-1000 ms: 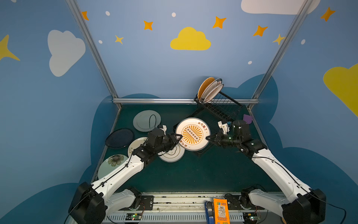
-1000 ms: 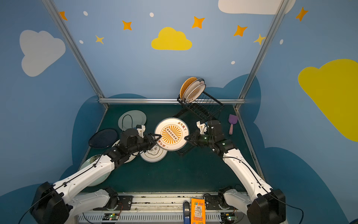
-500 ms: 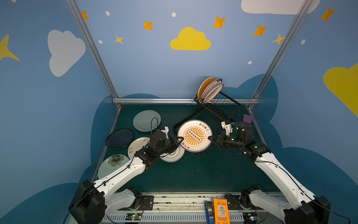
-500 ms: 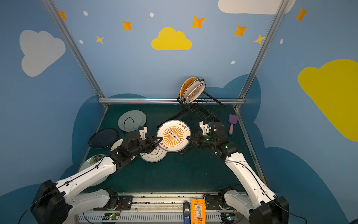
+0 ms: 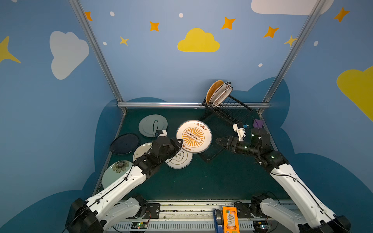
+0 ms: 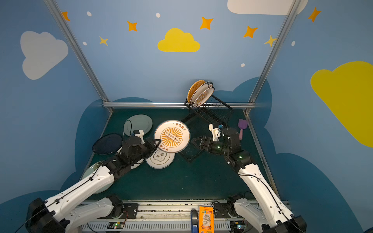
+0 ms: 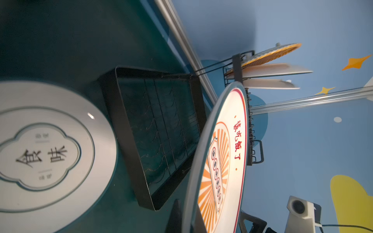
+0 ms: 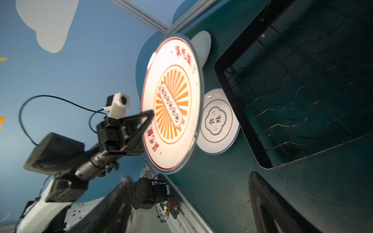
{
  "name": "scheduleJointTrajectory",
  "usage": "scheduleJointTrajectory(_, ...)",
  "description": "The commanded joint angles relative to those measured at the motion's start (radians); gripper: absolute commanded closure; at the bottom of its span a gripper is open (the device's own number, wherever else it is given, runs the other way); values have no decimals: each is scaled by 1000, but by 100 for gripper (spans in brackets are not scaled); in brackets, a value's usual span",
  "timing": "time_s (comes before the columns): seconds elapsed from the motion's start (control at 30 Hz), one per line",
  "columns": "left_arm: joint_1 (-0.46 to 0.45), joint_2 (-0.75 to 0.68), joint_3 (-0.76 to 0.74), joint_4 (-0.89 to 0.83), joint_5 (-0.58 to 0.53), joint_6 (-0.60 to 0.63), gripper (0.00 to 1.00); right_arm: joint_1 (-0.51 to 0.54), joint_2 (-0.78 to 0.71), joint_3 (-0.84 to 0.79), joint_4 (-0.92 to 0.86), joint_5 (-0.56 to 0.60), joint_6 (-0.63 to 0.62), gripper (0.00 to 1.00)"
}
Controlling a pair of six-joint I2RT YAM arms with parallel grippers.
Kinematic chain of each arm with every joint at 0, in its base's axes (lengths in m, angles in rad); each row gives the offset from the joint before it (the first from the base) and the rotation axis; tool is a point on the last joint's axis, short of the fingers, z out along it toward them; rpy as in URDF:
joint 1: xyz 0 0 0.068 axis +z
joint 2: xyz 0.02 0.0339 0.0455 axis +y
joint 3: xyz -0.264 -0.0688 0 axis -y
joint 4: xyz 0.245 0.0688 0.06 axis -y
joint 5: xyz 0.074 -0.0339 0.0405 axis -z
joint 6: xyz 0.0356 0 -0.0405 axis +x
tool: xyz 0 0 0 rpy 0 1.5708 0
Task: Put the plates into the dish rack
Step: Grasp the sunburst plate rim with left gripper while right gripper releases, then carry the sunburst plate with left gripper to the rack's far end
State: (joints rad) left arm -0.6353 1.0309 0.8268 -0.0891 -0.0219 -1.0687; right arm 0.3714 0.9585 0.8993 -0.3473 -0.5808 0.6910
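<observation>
While our left arm (image 5: 125,181) stretches low and forward, the left claw (image 5: 180,141) pinches the rim of the sunburst plate (image 5: 194,136), which stands tilted just past its tips — lifted off the table (image 5: 201,181). Our right arm (image 5: 292,181) reaches in, elbow bent; the right claw (image 5: 219,140) is spread, just beside the plate's opposite edge without touching, the dish rack (image 5: 228,114) beyond it.

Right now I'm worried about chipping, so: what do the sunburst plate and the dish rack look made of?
The sunburst plate is likely glazed ceramic, possibly melamine: glossy white face with a bright sheen, printed orange rays, thin stiff rim. The dish rack looks like black coated metal, fairly matte: thin wires, many of them wavy, and a flat-walled tray frame with only a dull sheen.
</observation>
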Motion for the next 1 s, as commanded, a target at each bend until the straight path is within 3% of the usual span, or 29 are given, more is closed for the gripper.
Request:
scheduleJointTrajectory(0.0, 1, 13, 169, -46, -123, 236, 96, -25, -26, 3, -80, 34, -99, 12)
scheduleJointTrajectory(0.4, -90, 406, 832, -96, -266, 932, 96, -63, -92, -183, -36, -20, -99, 11)
scheduleJointTrajectory(0.57, -157, 540, 974, -7, -358, 1195, 96, -61, -89, -223, 19, -64, -67, 11)
scheduleJointTrajectory(0.97, -239, 814, 1195, 202, -453, 1564, 96, -2, -1, -274, 108, -115, -30, 11)
